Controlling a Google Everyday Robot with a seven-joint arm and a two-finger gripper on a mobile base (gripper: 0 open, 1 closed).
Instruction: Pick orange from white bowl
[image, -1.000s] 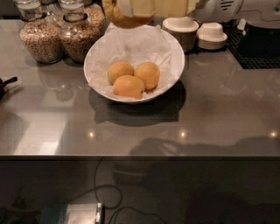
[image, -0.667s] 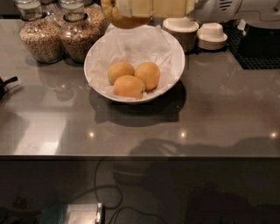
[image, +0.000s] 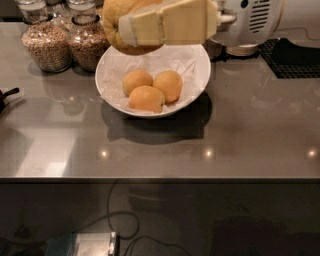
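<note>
The white bowl (image: 197, 75), lined with crinkled white paper, stands on the grey counter and holds three oranges (image: 146, 98). A fourth orange (image: 116, 20) is at the top of the view, above the bowl's far rim, clamped between the cream fingers (image: 165, 24) of my gripper (image: 127, 27). The gripper reaches in from the upper right and is shut on that orange, holding it clear of the bowl. The orange's top is cut off by the frame edge.
Two glass grain jars (image: 47, 42) stand at the back left next to the bowl. Small cream cups (image: 240, 49) sit behind the arm at the back right. A black grid mat (image: 295, 60) lies at the right. A dark object (image: 6, 95) pokes in at the left edge. The counter's front edge (image: 160, 179) runs across the lower half.
The held orange and gripper now appear larger and lower in the view, and the rest of the scene looks the same as before.
</note>
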